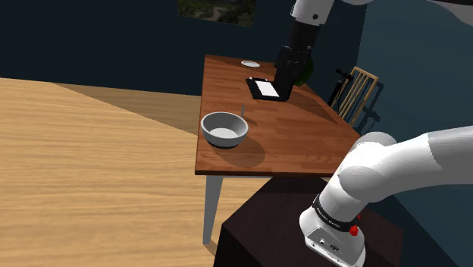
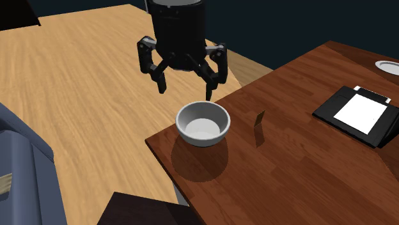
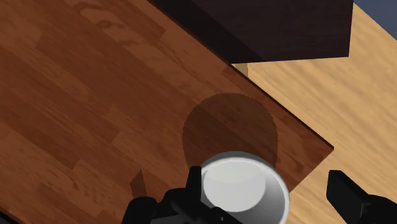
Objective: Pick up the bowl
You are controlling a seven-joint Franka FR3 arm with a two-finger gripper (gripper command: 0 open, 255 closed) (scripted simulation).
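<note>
Grey-white round bowl point(image 2: 203, 123), upright

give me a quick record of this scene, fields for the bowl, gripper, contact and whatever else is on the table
bowl: light grey, empty, upright, near the table's corner
gripper: open, raised above the bowl, fingers wide apart
contact: gripper appears clear of the bowl; not held
table: dark brown wood
other items: open black laptop with a white panel on its base, small white plate, thin brown piece standing beside the bowl
task status: bowl not yet picked up
</note>
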